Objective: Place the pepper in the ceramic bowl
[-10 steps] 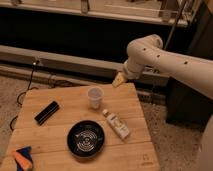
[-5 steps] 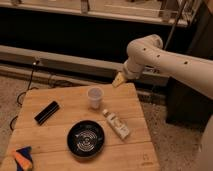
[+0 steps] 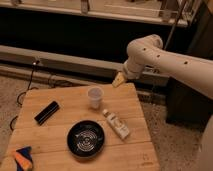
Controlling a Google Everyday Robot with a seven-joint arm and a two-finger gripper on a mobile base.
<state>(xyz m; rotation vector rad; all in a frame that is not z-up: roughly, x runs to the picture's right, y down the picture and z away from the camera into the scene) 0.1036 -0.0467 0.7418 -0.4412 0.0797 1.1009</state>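
The pepper (image 3: 21, 159) is a small orange object lying on a blue cloth (image 3: 25, 151) at the table's front left corner. The ceramic bowl (image 3: 86, 139) is black with pale rings inside and sits at the front middle of the wooden table (image 3: 65, 100). My gripper (image 3: 118, 80) hangs at the end of the white arm above the table's back right edge, far from the pepper and well up and right of the bowl.
A translucent white cup (image 3: 94, 97) stands behind the bowl. A small white bottle (image 3: 116, 124) lies on its side right of the bowl. A black rectangular object (image 3: 47, 112) lies at the left. A dark cabinet stands at the right.
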